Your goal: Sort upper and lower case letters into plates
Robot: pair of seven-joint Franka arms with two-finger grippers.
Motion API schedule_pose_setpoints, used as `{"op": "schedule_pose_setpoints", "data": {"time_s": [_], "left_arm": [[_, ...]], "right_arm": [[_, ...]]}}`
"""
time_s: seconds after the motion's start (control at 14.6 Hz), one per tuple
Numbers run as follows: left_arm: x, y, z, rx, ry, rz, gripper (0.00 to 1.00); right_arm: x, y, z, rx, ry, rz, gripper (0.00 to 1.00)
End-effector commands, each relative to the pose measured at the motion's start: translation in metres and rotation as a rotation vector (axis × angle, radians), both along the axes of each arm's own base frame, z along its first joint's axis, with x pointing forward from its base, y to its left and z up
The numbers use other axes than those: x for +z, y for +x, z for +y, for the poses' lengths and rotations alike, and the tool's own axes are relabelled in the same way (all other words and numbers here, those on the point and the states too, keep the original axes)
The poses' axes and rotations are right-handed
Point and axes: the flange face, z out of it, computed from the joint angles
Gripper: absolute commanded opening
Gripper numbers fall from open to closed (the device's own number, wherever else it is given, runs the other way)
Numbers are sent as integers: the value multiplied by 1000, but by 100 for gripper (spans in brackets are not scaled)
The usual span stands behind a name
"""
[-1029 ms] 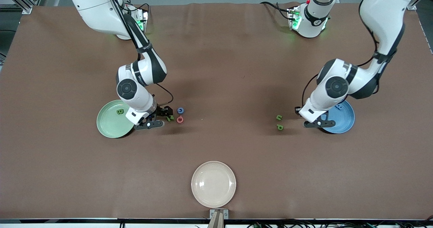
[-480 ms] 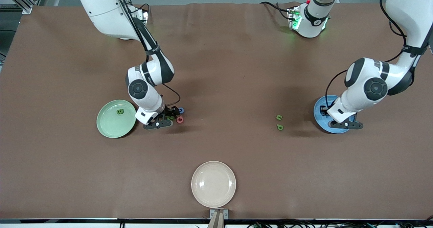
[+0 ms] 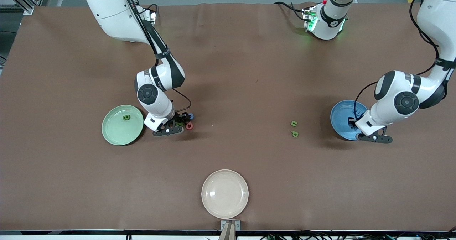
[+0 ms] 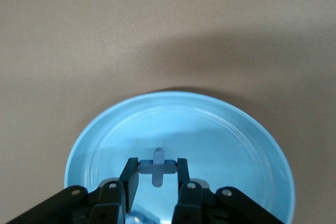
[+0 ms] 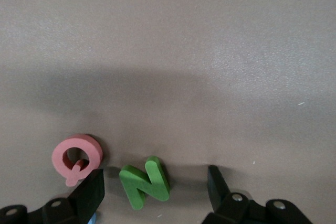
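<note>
Green chunky letter N lies on the brown surface between the right tool's spread fingers; left tool pinches a pale-blue plus piece over the sky-blue round plate.

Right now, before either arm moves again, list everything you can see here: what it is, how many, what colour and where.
mint plate: one, pale green, toward the right arm's end
letter B: one, green, in the mint plate
blue plate: one, sky blue, toward the left arm's end
cream plate: one, beige, nearest the front camera
small green letters: two, green, on the table beside the blue plate
letter N: one, green, on the table beside the mint plate
pink letter: one, pink, beside the N
blue letter: one, blue, beside the pink letter
plus piece: one, pale blue, held over the blue plate
table: one, brown
left gripper: shut on the plus piece
right gripper: open, astride the N
</note>
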Motion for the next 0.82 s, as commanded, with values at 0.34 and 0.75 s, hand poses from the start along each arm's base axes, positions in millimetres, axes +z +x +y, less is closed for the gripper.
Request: {"op": "schedule_pose_setpoints", "data": {"time_s": [0.34, 0.75], "left_arm": [[-23, 14, 10, -49, 8, -7, 15], [-11, 12, 12, -57, 33, -7, 83]], "right_arm": [[-1, 4, -9, 12, -7, -3, 82], [-1, 8, -17, 30, -8, -3, 44]]}}
